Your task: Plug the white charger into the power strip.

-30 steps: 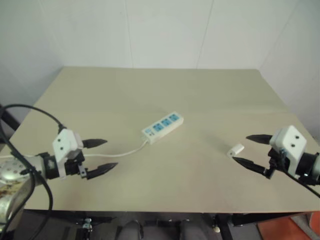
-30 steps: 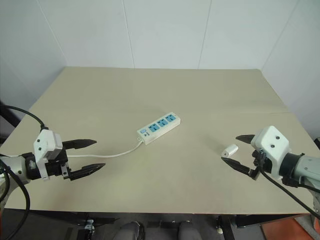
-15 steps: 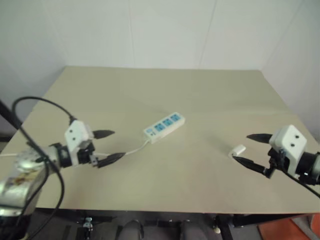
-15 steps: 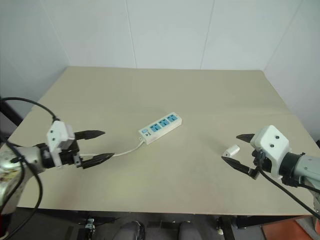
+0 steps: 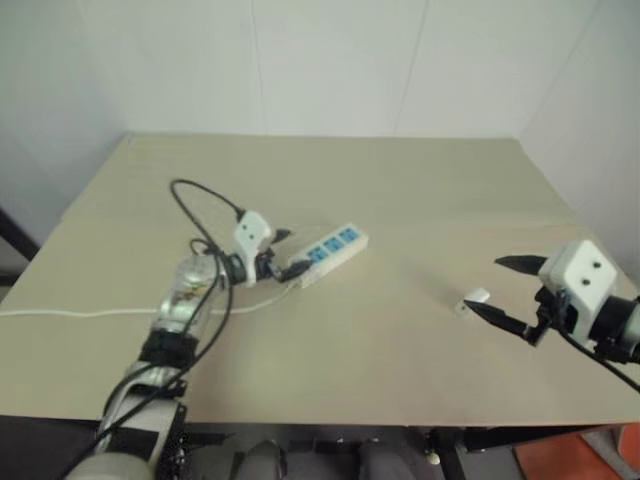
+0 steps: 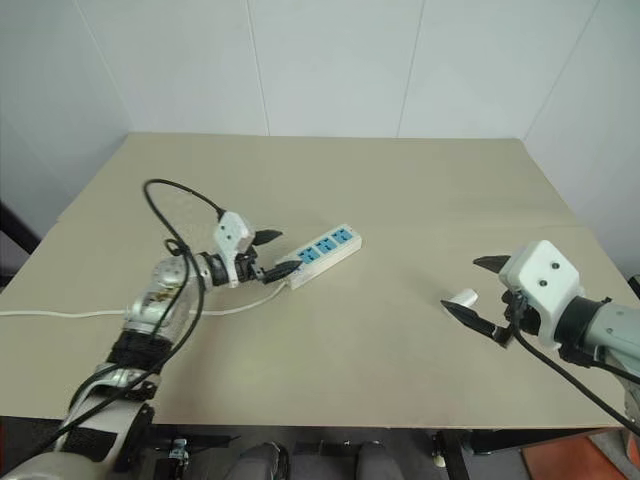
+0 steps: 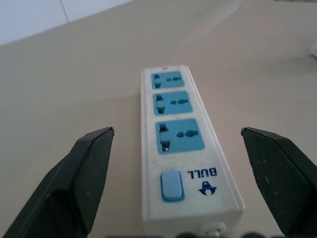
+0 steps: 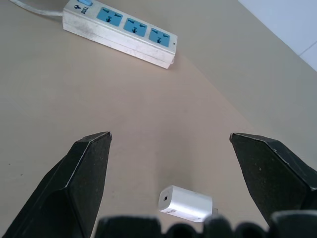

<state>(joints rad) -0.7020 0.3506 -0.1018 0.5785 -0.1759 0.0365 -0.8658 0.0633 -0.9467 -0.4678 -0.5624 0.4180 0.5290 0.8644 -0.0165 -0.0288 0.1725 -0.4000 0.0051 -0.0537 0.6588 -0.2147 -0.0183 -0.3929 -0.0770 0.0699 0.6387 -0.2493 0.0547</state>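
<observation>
I've got the left end effector point(image 6: 268, 253) spread wide and empty at the power strip's point(image 6: 320, 255) switch end, the right end effector point(image 6: 478, 293) wide well above the white charger point(image 6: 461, 298), untouched.

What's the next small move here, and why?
Probably the left hand should ease down and close on the power strip's switch end. The charger lies loose on the table below the right hand's open fingers, unplugged, while the open left hand brackets the switch end of the power strip, seemingly ready to steady it.
</observation>
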